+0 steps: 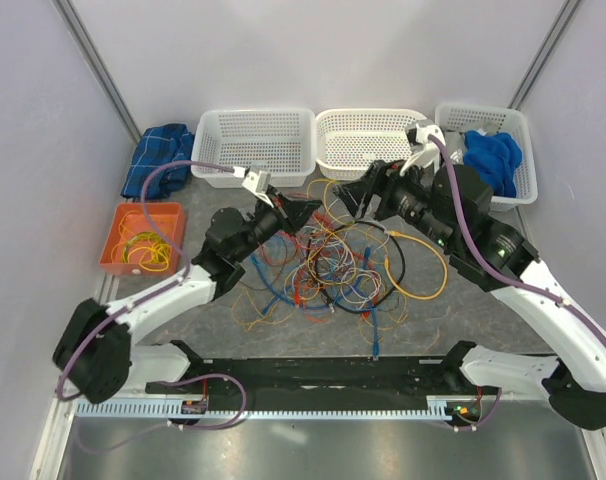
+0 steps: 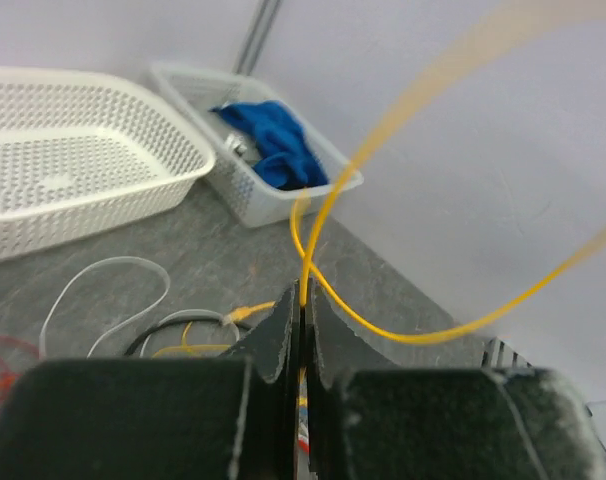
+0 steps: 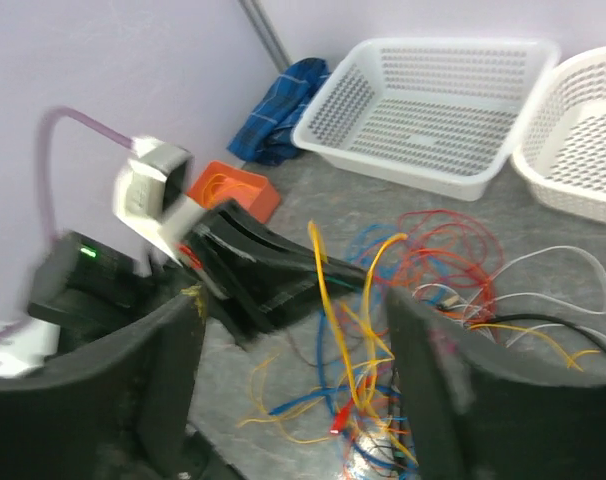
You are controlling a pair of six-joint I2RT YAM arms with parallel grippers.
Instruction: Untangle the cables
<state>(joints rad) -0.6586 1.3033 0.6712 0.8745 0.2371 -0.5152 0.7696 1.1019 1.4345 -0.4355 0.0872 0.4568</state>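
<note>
As my left jaws clench a yellow cable (image 2: 301, 265), it loops upward. My right jaws stand released over the cables (image 1: 333, 265).

Top cam: fixed, high & behind both arms, looks down + fwd over whole desk (image 1: 433, 320). Left arm (image 1: 173, 292) on left, right arm (image 1: 573, 340) on right, bases at btm edge. Farthest, widest view.
Left wrist cam: low over desk, looks along left tool (image 2: 303, 300) twd far right corner. Fingers fill btm of frame, yellow cable (image 2: 295, 245) blurred right by lens. Middle basket (image 2: 83, 160) & right basket (image 2: 248, 200) beyond.
Right wrist cam: looks btwn fingers of right tool (image 3: 295, 310) twd far left. Left basket (image 3: 423, 110) & orange tray (image 3: 253, 200) in bg.
Shared, all 3: middle basket, cables (image 1: 333, 265).
Shared, top + right wrist: left tool seen from outside.
</note>
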